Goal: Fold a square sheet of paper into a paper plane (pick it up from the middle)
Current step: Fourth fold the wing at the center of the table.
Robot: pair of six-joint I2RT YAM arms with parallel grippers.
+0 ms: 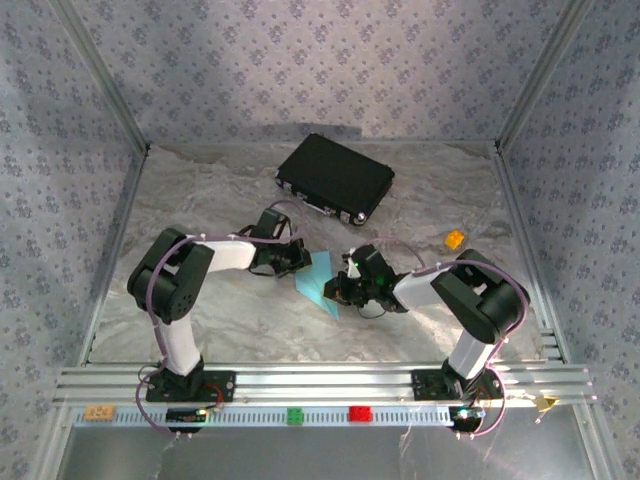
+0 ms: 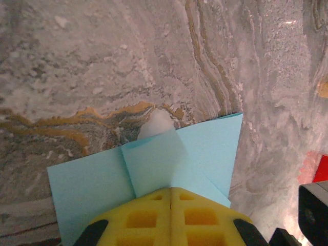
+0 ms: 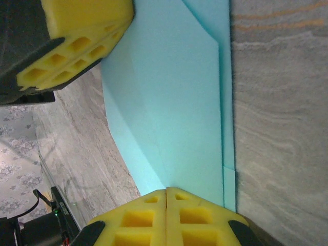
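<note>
The left gripper's shut fingers moved over the partly folded square sheet of paper (image 1: pixel 320 283) while the right gripper's held it down at the middle of the table (image 1: pixel 200 200), so even, gentle pressure seemed best to keep its creases aligned.

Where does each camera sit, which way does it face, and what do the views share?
Top external: above and behind the bases, looking down on the table; both arms show, left end effector and right end effector at the blue paper.
Left wrist: looks past the left fingers onto the paper.
Right wrist: looks past the right fingers along the paper.
Shared by all: the paper.
</note>
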